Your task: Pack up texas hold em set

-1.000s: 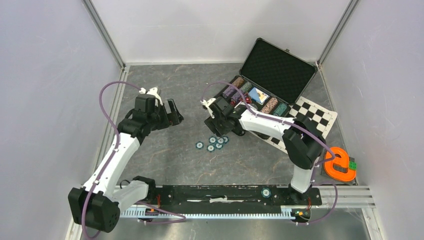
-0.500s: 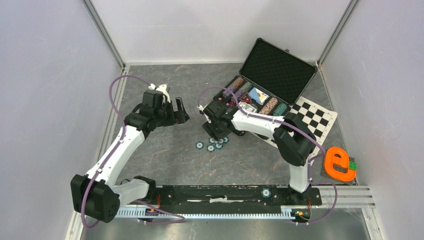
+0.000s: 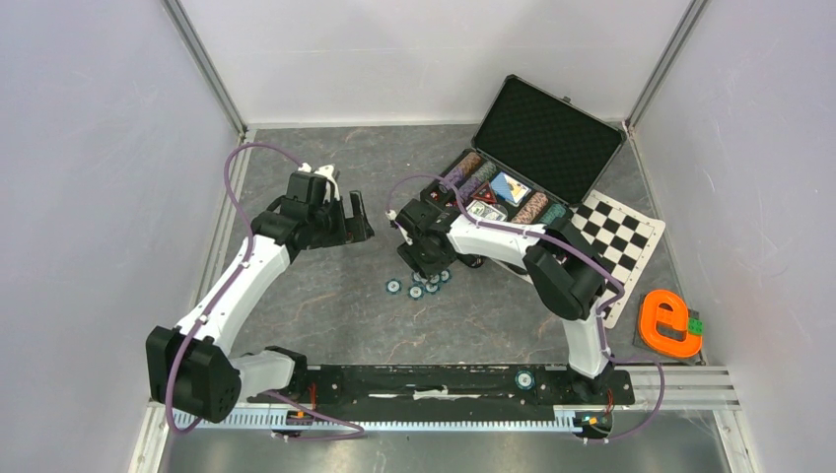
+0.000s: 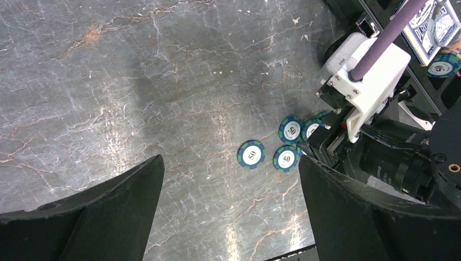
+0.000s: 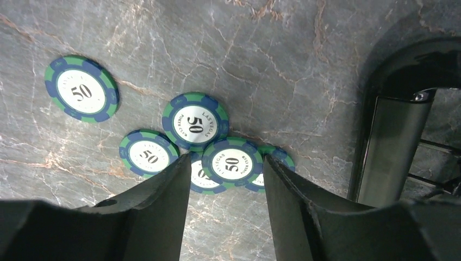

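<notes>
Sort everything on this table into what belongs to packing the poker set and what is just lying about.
Belongs to the job:
black rectangular hard case with foam lining, open
loose green-and-blue round poker chips, outside the case
rows of chips and blue card deck, already in the case

Just lying about:
black-and-white checkered mat
orange plastic ring-shaped toy

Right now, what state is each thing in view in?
case, open, lid tilted back
loose chips, lying flat, some overlapping
left fingers, spread wide, holding nothing
right fingers, open, either side of the overlapping chips
</notes>
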Controlling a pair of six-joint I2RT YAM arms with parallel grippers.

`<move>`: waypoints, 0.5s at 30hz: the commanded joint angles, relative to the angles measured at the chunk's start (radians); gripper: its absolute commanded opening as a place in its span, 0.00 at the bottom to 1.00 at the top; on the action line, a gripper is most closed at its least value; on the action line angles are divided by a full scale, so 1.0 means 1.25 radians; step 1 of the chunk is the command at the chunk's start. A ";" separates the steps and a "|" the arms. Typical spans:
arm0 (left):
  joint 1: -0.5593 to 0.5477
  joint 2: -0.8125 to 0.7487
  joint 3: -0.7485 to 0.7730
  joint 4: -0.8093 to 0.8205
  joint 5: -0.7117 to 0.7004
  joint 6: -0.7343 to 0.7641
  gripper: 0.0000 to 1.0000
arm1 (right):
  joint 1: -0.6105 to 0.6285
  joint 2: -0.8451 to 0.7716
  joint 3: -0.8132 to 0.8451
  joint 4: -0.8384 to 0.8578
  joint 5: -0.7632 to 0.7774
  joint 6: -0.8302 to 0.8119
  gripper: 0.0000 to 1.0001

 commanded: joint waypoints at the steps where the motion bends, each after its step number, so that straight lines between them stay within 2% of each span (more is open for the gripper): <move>1: -0.003 -0.003 0.032 -0.007 -0.012 0.032 1.00 | -0.002 0.018 0.036 -0.009 -0.007 0.008 0.54; 3: -0.003 -0.003 0.030 -0.007 -0.012 0.033 1.00 | -0.003 0.017 0.038 -0.017 0.003 0.006 0.47; 15: -0.003 0.019 0.037 -0.007 0.003 0.025 1.00 | -0.032 -0.030 0.007 -0.032 0.049 0.018 0.44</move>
